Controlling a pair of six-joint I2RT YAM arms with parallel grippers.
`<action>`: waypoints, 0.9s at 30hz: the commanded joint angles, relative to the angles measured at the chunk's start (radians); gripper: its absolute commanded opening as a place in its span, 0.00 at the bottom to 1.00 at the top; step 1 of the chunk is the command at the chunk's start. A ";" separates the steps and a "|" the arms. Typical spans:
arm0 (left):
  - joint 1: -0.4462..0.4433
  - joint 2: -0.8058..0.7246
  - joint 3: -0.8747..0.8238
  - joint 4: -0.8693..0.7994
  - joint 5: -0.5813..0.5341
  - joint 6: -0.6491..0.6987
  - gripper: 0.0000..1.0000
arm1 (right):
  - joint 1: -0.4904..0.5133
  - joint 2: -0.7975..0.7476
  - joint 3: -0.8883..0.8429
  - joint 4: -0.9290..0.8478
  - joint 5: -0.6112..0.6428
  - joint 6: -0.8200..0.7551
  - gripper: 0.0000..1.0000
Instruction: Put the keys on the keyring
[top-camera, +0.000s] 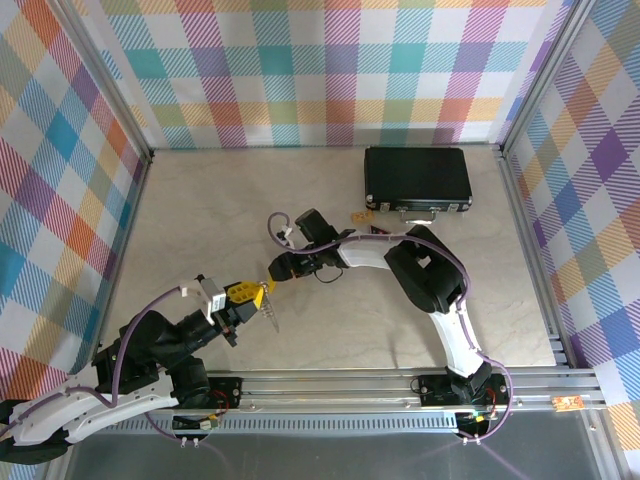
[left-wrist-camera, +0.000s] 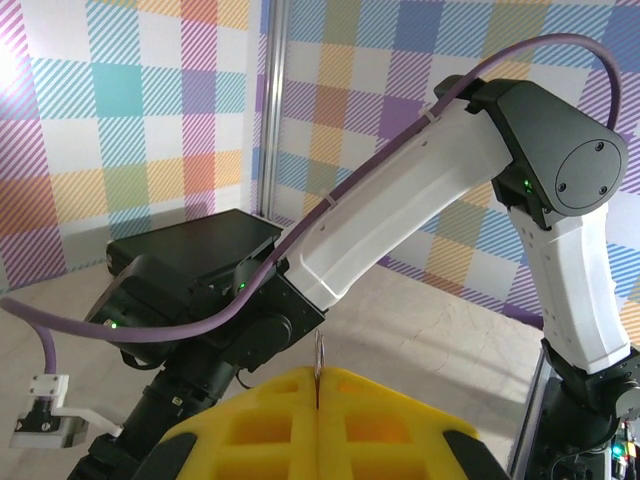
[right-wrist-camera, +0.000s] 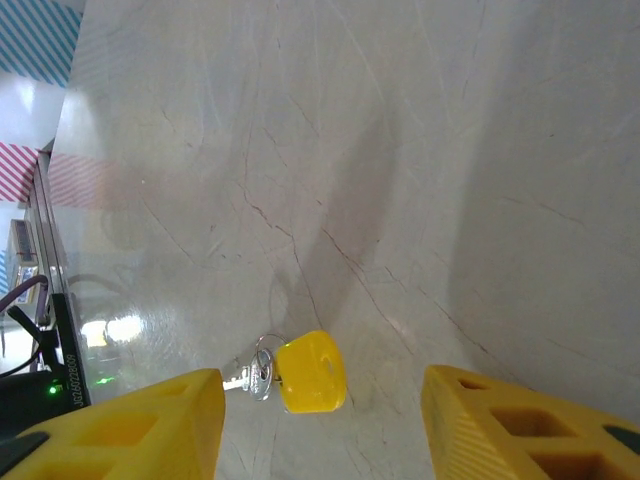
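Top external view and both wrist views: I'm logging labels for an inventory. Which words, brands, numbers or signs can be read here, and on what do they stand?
No legible text in any view.
black case: no brand or label can be made out.
small tan tag just in front of the case: too small to read.
key: its yellow head looks plain, with no marking visible.

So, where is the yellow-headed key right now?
In the right wrist view the key sits low and centre, between the spread yellow fingers of the right gripper, over the pale table; I cannot tell whether it touches the table.
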 joint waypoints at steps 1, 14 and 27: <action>-0.008 -0.022 -0.008 0.056 0.011 0.015 0.00 | 0.011 0.024 0.030 0.002 -0.034 0.002 0.52; -0.008 -0.037 -0.011 0.056 0.007 0.018 0.00 | 0.036 0.043 0.054 -0.017 -0.046 0.000 0.43; -0.009 -0.039 -0.008 0.056 0.005 0.023 0.00 | 0.045 0.046 0.071 -0.040 -0.042 -0.008 0.21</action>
